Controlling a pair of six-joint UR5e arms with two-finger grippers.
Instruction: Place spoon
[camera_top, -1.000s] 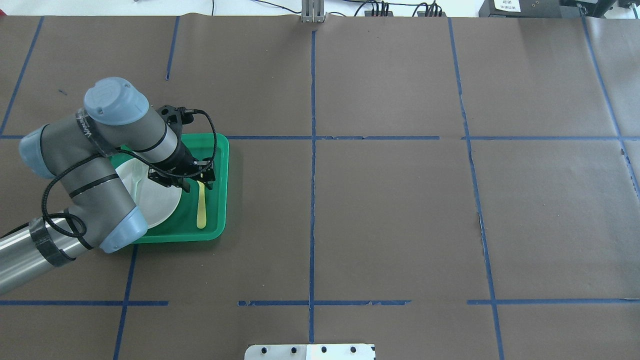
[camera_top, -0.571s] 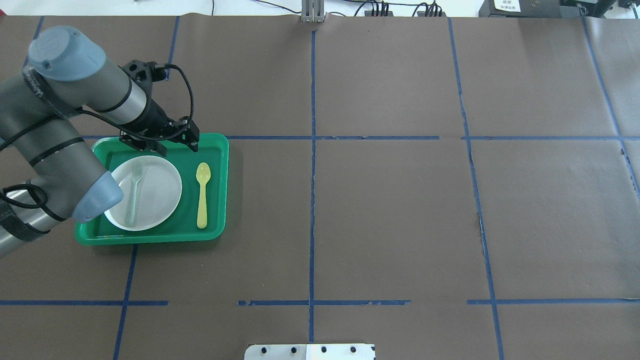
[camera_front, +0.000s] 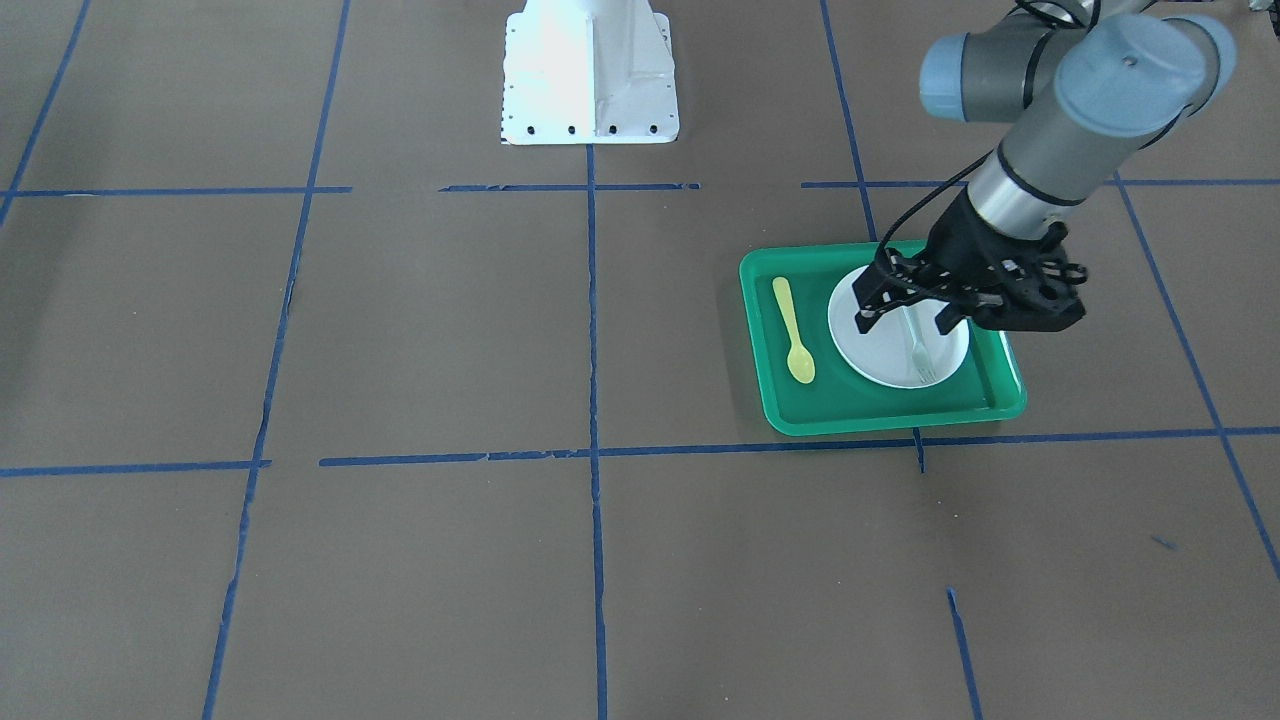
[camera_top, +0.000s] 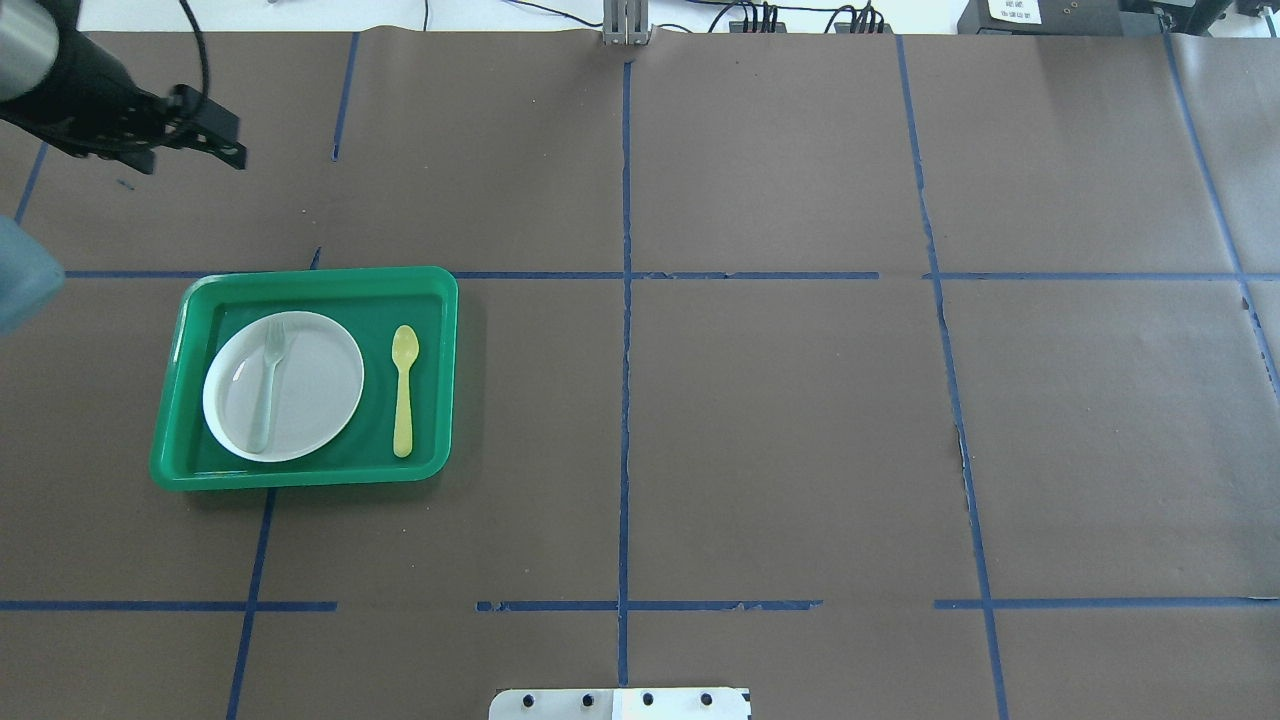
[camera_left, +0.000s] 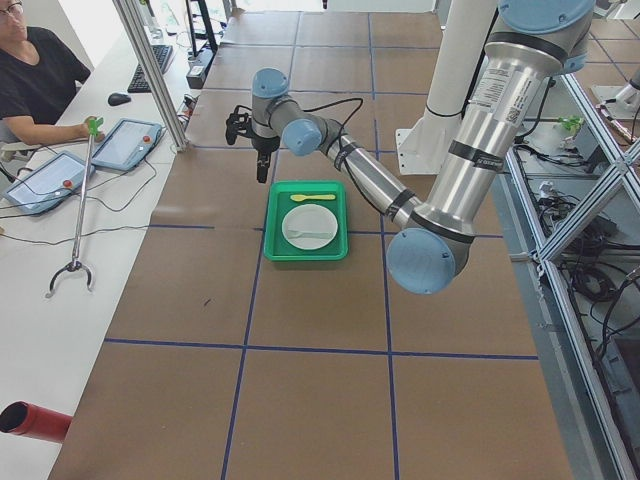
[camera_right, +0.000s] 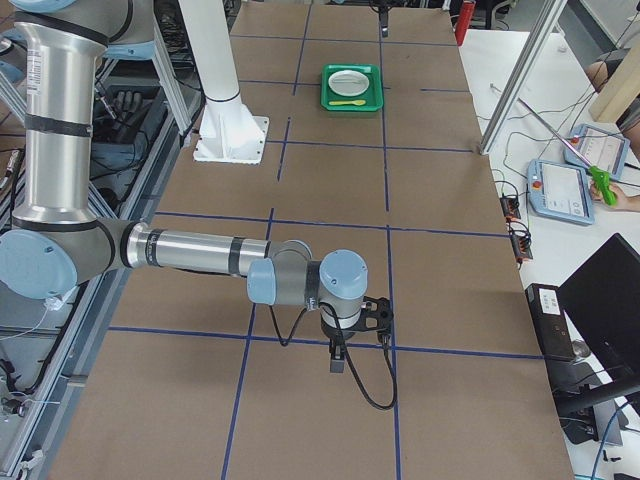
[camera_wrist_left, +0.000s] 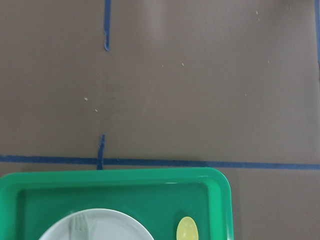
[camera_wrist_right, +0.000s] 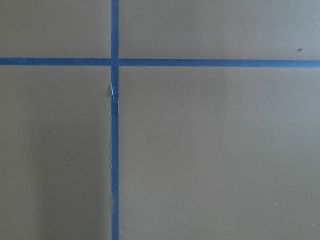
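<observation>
L end effector (camera_front: 903, 322) hangs high over desk, fingers apart, empty. R end effector (camera_right: 337, 358): can't tell if open or closed; empty, above desk. Below L one, robot-ward, spoon (camera_top: 404, 390) lies flat in tray (camera_top: 300, 476), just beside plate (camera_top: 325, 385). Placing looks done, prob. only retreat left. It's yellow w/ slim straight handle, oval bowl.

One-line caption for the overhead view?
Yellow spoon lies in the green tray beside the plate holding the fork; left gripper hovers beyond the tray's far edge.
</observation>
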